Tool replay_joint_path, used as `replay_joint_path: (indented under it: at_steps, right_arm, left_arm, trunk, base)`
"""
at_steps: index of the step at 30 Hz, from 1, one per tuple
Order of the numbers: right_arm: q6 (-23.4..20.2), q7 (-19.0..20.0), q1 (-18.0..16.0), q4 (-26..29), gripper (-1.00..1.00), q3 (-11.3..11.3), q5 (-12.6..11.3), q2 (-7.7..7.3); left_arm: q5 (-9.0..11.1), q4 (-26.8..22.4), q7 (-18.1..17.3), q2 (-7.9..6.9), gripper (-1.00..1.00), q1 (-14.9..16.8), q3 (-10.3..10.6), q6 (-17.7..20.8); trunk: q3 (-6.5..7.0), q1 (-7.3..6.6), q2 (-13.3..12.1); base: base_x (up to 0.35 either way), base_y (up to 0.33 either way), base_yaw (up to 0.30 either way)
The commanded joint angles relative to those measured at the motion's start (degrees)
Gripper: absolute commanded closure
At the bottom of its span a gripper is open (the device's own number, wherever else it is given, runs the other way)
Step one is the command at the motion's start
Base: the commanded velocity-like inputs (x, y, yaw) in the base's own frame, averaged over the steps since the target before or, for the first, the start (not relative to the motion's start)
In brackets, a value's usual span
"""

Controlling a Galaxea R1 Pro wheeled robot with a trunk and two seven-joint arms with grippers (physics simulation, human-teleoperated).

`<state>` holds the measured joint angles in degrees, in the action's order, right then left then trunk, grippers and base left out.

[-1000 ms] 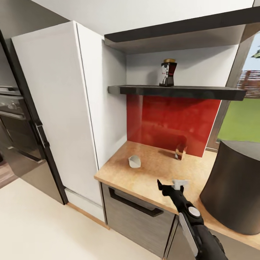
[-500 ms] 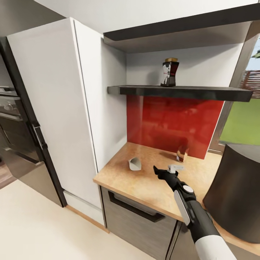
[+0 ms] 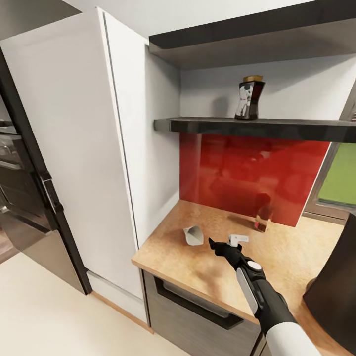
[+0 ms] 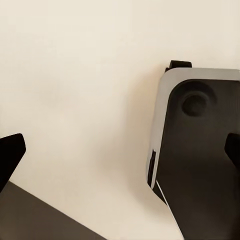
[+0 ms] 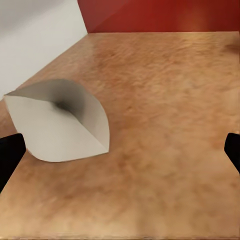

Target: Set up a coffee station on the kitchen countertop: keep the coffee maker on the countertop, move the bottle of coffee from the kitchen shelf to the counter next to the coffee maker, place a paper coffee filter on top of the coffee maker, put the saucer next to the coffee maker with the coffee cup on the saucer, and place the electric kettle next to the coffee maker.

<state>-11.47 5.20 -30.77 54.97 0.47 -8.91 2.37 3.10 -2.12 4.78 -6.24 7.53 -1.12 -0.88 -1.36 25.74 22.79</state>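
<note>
Speckled beige wood-grain countertop (image 3: 207,257), thin white paper cone (image 5: 62,120) beside wide-spread, empty right pincer (image 3: 226,241).

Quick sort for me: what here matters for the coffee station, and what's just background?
Job things:
- paper filter lying on the counter
- coffee bottle on the shelf
- coffee maker
- right tool, open

Background:
- red backsplash
- white cabinet
- oven

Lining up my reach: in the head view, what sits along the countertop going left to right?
paper coffee filter → right gripper → coffee maker at the right edge, all over the countertop.
</note>
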Motion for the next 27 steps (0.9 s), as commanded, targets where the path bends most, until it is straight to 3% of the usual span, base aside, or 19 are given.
replay_joint_path:
  at_steps: [1, 8, 27]
  right_arm:
    - [-0.31, 0.07, -0.03, -0.16, -1.0, -0.03, -0.49, 0.01]
    - [-0.23, 0.07, -0.02, -1.98, -1.0, -0.11, -0.35, -0.07]
    - [-0.19, 0.07, -0.07, -4.75, -1.0, -0.2, -0.18, -0.43]
  left_arm:
    - [0.32, 0.01, 0.04, 0.0, -1.0, 0.04, -0.08, -0.09]
    - [0.32, 0.59, -0.03, 0.05, -1.0, 0.03, -0.05, -0.09]
    - [-1.17, 0.63, -0.03, 0.53, -1.0, 0.03, -0.27, -0.09]
  trunk:
    - [-0.13, 0.04, 0.13]
    - [-0.13, 0.04, 0.13]
    - [-0.13, 0.04, 0.13]
  base:
    - [0.032, 0.027, 0.0]
    - [0.054, 0.007, 0.0]
    - [0.246, 0.018, 0.0]
